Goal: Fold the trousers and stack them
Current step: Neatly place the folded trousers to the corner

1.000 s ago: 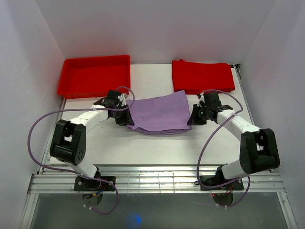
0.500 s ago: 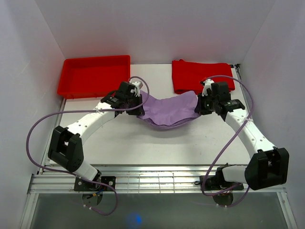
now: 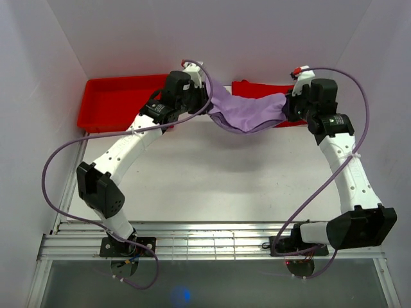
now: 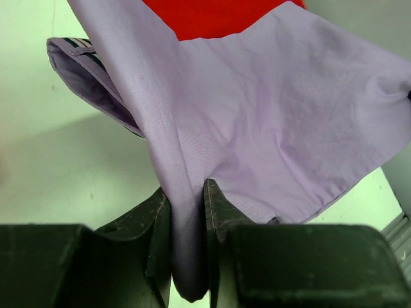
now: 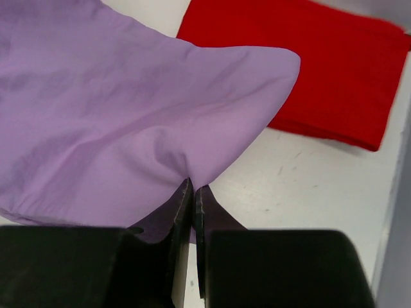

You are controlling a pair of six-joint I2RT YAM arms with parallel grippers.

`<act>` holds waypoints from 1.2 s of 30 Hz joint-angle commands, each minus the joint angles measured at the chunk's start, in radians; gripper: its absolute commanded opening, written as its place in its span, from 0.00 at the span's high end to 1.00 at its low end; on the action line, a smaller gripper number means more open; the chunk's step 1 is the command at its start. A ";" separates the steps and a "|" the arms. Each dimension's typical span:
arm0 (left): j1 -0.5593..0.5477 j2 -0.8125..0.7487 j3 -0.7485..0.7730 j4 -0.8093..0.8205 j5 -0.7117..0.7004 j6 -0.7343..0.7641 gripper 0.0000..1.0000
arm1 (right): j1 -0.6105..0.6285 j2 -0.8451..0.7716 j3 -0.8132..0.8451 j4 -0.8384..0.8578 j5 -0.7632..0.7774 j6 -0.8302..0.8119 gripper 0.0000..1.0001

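And there they were, both arms stretched to the back of the table point(image 3: 225, 179), with the trousers point(image 3: 247, 110) slung between them, off the surface. The lilac cloth sagged in a shallow curve, high at each end and low in the middle.

The left gripper point(image 4: 188, 192) was pinching, no question. In its wrist view a thick bunch of purple fabric ran down between the two dark fingers point(image 4: 160, 221). The jaws stood a little apart, just the width of that gathered fold, and pressed it from both sides. A folded edge with a narrow striped band hung off to the upper left of that view.

The right gripper point(image 5: 193, 189) was clamped nearly flat, with the barest slit between its tips. A thin corner of the trousers was caught there, the cloth fanning up and away to the left.

Seen from above, the hanging trousers covered the front middle of the red folded cloth point(image 3: 243, 86) at the back right. Whether the fabric touched it, I couldn't tell. The red tray point(image 3: 119, 106) sat at the back left, just beside the left arm's wrist.
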 commanded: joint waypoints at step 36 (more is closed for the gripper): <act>-0.015 0.950 0.645 1.138 -0.109 0.306 1.00 | -0.394 0.610 0.197 0.942 -0.081 -0.169 0.92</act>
